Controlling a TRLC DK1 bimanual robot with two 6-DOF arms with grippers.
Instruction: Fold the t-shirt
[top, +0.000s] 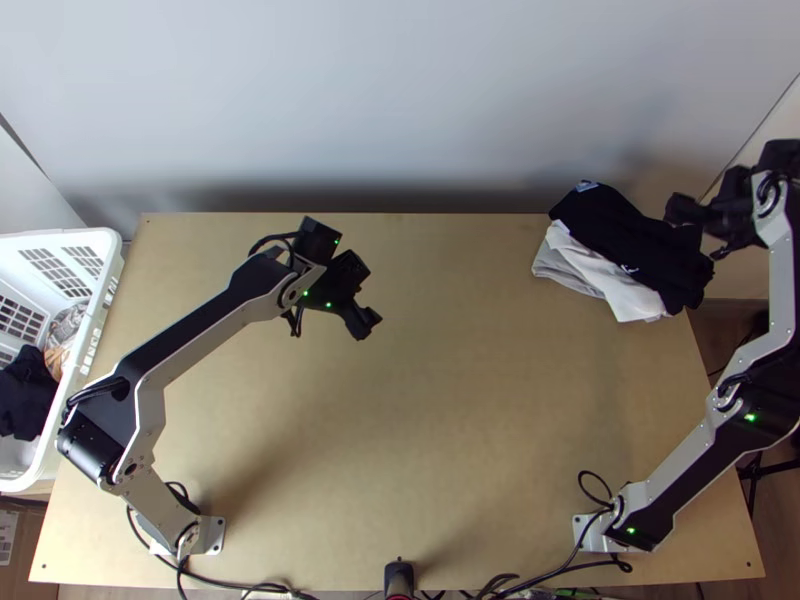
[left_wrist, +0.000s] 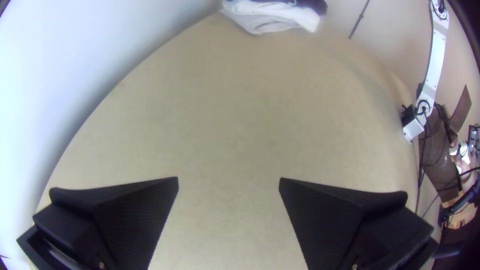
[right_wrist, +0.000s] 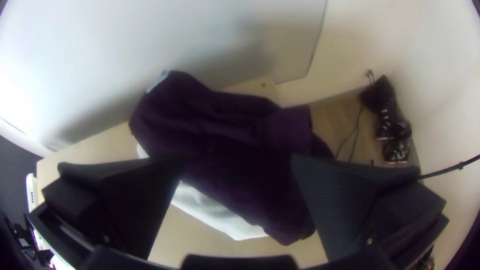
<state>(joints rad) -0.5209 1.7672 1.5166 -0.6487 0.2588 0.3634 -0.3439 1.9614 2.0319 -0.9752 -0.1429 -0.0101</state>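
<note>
right gripper: fingers spread wide, nothing held
dark t-shirt: under that gripper, loosely folded or bunched, on white cloth
left gripper: open and empty, well apart from the pile, bare table beneath
handling: probably laying the shirt down; lift straight off, fingers wide, so the loose upper layer isn't dragged

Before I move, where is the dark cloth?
In the top view, the dark cloth lies on the white cloth at the table's far right corner, by the right gripper.
</note>
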